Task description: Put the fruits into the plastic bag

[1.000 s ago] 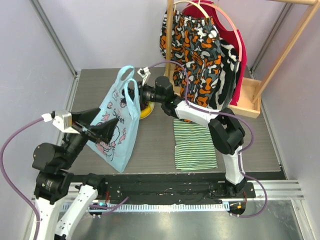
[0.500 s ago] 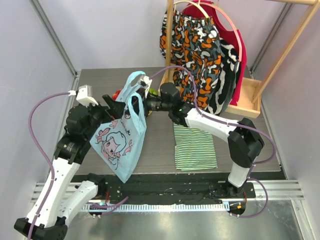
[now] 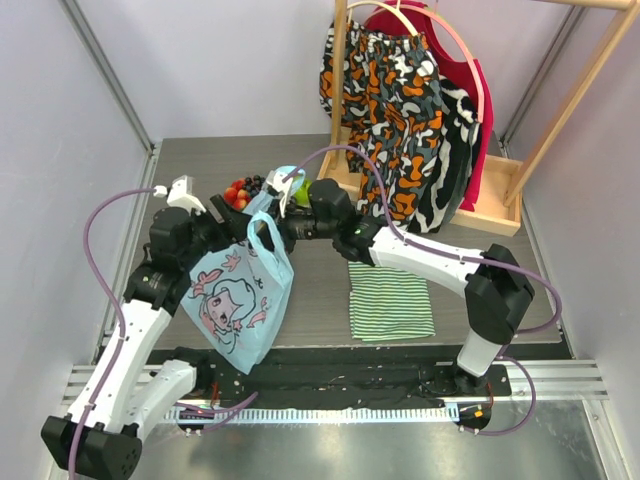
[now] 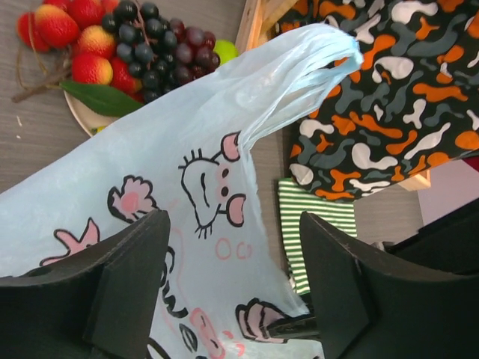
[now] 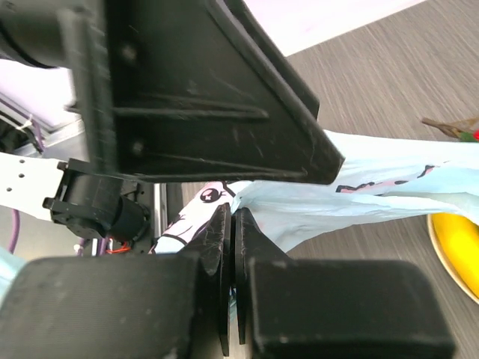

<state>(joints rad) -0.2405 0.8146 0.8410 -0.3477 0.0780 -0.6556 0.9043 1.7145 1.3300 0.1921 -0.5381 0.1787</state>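
Observation:
The light-blue plastic bag (image 3: 238, 300) with the cartoon girl hangs by its handles above the table. My right gripper (image 3: 281, 231) is shut on a handle loop; in the right wrist view (image 5: 233, 224) the thin plastic (image 5: 359, 202) is pinched between the closed jaws. My left gripper (image 3: 233, 226) is open at the bag's upper left; in its wrist view (image 4: 236, 292) the bag (image 4: 187, 202) spans the wide gap. Behind the bag lie red strawberries (image 4: 71, 37), purple grapes (image 4: 161, 45) and a green apple (image 4: 224, 51). A banana (image 5: 453, 250) shows as a yellow edge.
The fruits sit on a pale plate (image 4: 84, 118) at the table's back left. A green-and-white striped cloth (image 3: 390, 295) lies right of the bag. A wooden rack with a camouflage garment (image 3: 400, 110) and its wooden base (image 3: 495, 200) stands at the back right.
The bag has come down and toward the near edge, uncovering the strawberries and grapes. My left arm swung down to the bag's top; my right gripper followed with the handle.

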